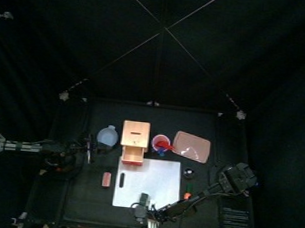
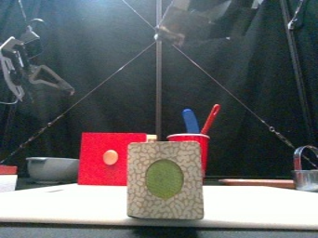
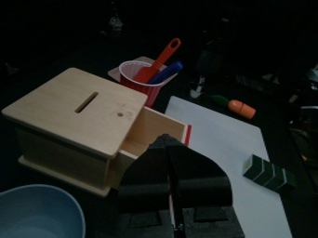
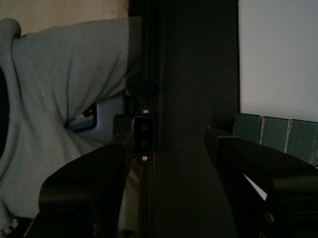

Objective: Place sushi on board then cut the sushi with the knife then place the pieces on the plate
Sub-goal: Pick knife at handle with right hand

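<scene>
The sushi roll (image 2: 165,181) stands at the front edge of the white cutting board (image 1: 153,182), its speckled end with a green centre facing forward. In the right wrist view its dark green blocks (image 4: 271,136) lie just beyond one jaw. My right gripper (image 4: 174,144) is open at the table's front edge (image 1: 150,210), close to the roll and holding nothing. The red cup (image 1: 161,143) behind the board holds the blue knife (image 2: 191,120) and the red knife (image 2: 210,118). The pink plate (image 1: 192,145) lies at the back right. My left gripper (image 1: 74,155) rests shut, raised at the left.
A wooden box (image 1: 137,140) with its red drawer front (image 2: 104,158) pulled out stands behind the board. A blue-grey bowl (image 1: 106,136) sits to its left. An orange toy (image 3: 236,107) lies at the board's right edge, and a small red thing (image 1: 106,178) lies left of it.
</scene>
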